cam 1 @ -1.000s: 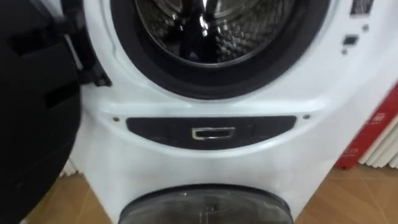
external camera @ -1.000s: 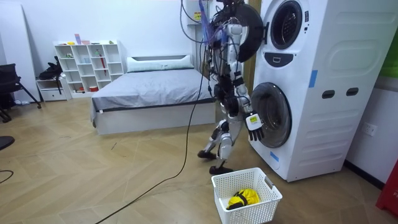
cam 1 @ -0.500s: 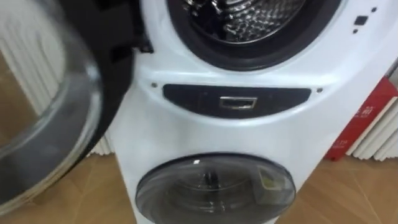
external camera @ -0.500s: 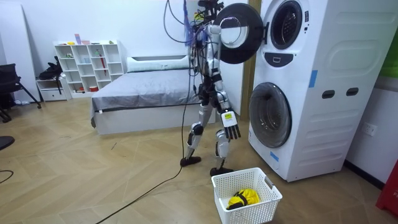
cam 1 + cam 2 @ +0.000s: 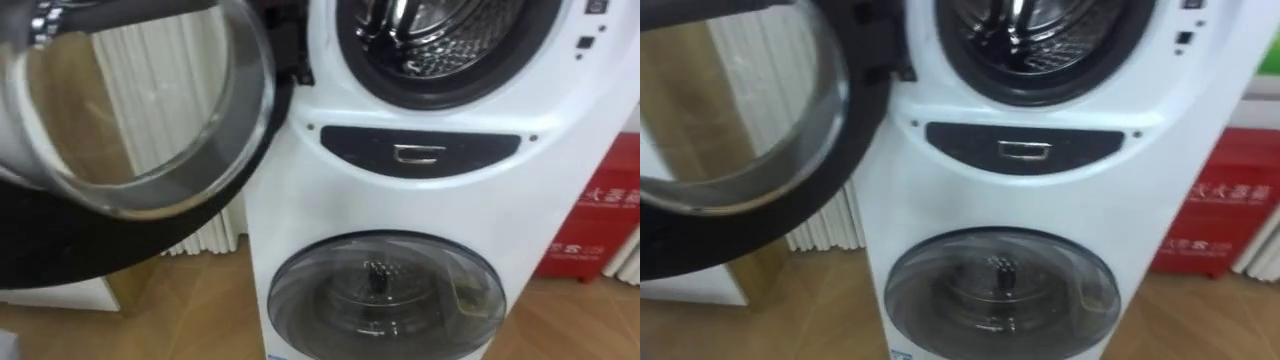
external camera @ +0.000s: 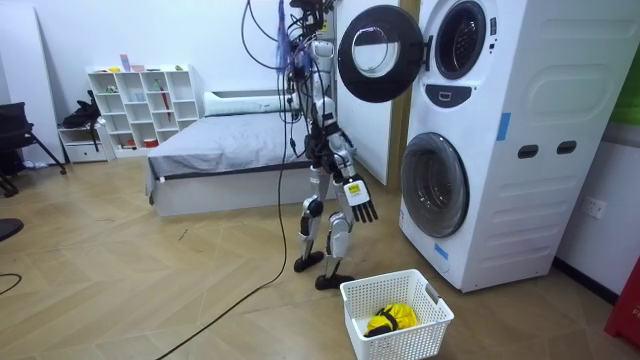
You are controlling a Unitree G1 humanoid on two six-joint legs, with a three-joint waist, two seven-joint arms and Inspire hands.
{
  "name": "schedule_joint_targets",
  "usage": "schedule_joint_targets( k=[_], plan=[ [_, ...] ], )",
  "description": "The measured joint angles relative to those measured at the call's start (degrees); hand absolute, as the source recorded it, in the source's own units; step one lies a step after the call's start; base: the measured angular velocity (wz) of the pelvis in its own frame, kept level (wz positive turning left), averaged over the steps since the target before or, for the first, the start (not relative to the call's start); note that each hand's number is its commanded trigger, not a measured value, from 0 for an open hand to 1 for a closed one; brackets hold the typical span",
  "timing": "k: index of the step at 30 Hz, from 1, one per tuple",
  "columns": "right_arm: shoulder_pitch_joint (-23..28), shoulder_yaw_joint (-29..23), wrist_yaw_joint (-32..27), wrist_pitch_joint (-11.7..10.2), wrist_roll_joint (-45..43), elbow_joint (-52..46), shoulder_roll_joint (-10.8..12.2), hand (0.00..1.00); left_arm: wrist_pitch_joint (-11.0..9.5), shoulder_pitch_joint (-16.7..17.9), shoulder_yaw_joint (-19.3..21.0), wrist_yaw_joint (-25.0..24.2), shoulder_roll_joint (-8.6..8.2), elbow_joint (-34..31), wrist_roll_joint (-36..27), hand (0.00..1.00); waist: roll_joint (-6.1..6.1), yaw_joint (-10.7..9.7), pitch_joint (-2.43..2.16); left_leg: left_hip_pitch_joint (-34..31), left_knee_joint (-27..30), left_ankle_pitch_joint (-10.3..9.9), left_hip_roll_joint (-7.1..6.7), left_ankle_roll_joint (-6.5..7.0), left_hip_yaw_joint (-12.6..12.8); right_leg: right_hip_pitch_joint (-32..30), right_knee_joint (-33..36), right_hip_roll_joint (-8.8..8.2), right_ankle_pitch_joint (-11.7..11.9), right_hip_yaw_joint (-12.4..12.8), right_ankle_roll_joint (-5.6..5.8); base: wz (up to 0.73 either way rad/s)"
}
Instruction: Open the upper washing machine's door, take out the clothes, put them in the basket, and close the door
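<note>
Bedroom, wood floor. Right robot hand (image 6: pixel 362 205) hangs low at mid-frame in the room view, fingers spread and empty. Just below-right, a white basket (image 6: pixel 405 343) holds a yellow garment (image 6: pixel 390 319), likely placed there for unloading. Washing machine (image 6: pixel 500 140): upper door (image 6: pixel 378 53) stands wide open, drum (image 5: pixel 440 30) is reachable, lower door (image 5: pixel 385 295) is closed.
</note>
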Motion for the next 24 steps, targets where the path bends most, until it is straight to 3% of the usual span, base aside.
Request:
schedule_joint_targets(
  k=[3, 5, 6, 10, 12, 13, 15, 18, 24],
  plan=[
    [0.21, -2.85, 0.19, 0.44, -0.3, -1.68, 0.03, 0.0, 0.04, -0.61, 4.3, 1.43, 1.52, -8.22, -2.58, 0.0, 0.45, 0.38, -0.25, 0.14, -0.02, 0.15, 0.83, -0.59, -0.23, -0.32, -1.28, 1.64, 0.58, 0.98, -0.92, -0.24],
    [0.2, -4.33, 0.61, 0.41, -0.23, -2.46, -0.05, 0.0, -0.14, -1.99, 5.07, 3.08, 4.95, -10.62, -3.22, 0.0, 0.67, 0.5, -0.1, -0.15, -0.1, 0.35, 1.33, -0.98, -0.7, -0.26, -2.22, 2.25, 1.02, 0.85, -1.42, -0.18],
    [0.37, -5.51, 1.02, 0.47, -0.26, -2.83, -0.16, 0.0, -0.13, -3.27, 6.22, 3.38, 7.13, -10.79, -3.27, 0.0, 0.58, 0.46, -0.24, -0.03, -0.54, 0.53, 1.54, -1.29, -0.81, -0.01, -2.84, 2.52, 1.18, 0.84, -1.67, 0.0],
    [1.54, -8.78, 1.67, 0.51, -0.75, -4.55, -0.24, 0.0, -0.05, -3.85, 11.53, 5.4, 11.16, -16.0, -3.42, 0.0, 1.27, 0.55, -0.15, -0.17, -0.62, 0.72, 2.06, -1.72, -2.2, 0.42, -3.95, 3.51, 1.5, 0.92, -2.11, -0.02],
    [2.53, -11.32, 1.85, 0.53, -0.82, -4.95, -0.29, 0.0, -0.01, -4.62, 14.82, 6.1, 13.19, -16.84, -3.3, 0.0, 2.07, 0.62, -0.38, -0.38, -0.61, 0.74, 2.13, -1.75, -2.89, 0.55, -4.69, 3.71, 1.54, 1.09, -2.17, -0.02],
    [2.72, -11.74, 1.83, 0.53, -0.59, -5.29, -0.3, 0.0, 0.08, -4.81, 15.29, 6.26, 13.77, -16.84, -3.23, 0.0, 2.43, 0.68, -0.4, -0.47, -0.6, 0.74, 2.12, -1.75, -3.36, 0.61, -4.87, 3.69, 1.56, 1.08, -2.17, 0.0],
    [3.91, -12.82, 1.68, 0.62, -0.57, -6.91, -0.28, 0.0, 0.81, -5.61, 15.95, 6.52, 16.45, -16.98, -2.52, 0.0, 3.14, 1.0, -0.49, -0.83, -0.52, 0.76, 2.05, -1.76, -4.8, 0.59, -4.87, 3.64, 1.56, 1.04, -2.17, 0.0],
    [4.81, -12.89, 1.65, 1.13, -0.72, -7.63, -0.43, 0.0, 1.71, -7.6, 17.38, 6.44, 19.21, -18.13, -1.96, 0.0, 3.27, 1.86, -0.33, -0.9, -0.53, 0.88, 2.08, -1.93, -4.91, 0.61, -4.89, 3.55, 1.56, 1.12, -2.17, -0.02],
    [4.95, -12.89, 1.78, 1.51, -3.07, -9.53, -1.38, 0.0, 2.5, -8.97, 17.64, 5.84, 21.61, -18.53, -1.58, 0.0, 2.76, 1.95, 0.04, -1.31, -0.53, 0.88, 1.96, -1.93, -6.13, 0.56, -4.93, 3.5, 1.54, 0.78, -2.15, 0.06]
  ],
)
